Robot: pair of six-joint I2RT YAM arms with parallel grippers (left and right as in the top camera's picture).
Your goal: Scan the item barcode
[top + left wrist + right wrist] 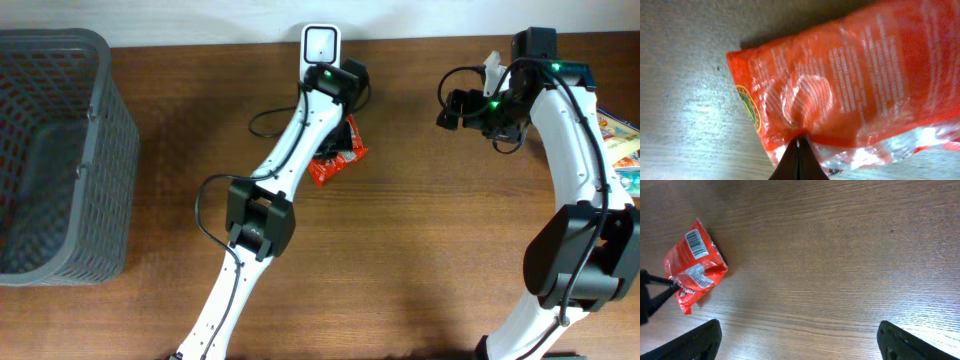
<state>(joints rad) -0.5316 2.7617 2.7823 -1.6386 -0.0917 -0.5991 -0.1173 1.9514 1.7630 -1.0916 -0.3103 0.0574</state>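
Now the left gripper (799, 148) pinches the edge of the red packet (855, 85), just in front of the scanner (320, 45); right of the scanner, the right gripper (799, 342) gapes wide, empty. Presenting stage, I'd judge: next the barcode (696, 244) must face the scanner.

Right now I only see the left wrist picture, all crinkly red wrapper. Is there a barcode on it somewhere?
Observer: Yes. The right wrist view shows a white barcode on the red packet, at its upper end.
Operator: Is the other arm holding anything?
Observer: No, the right gripper is open and empty.
Operator: And where's the scanner?
Observer: Overhead, a white device that looks like a scanner stands at the far edge of the table, past the red packet.
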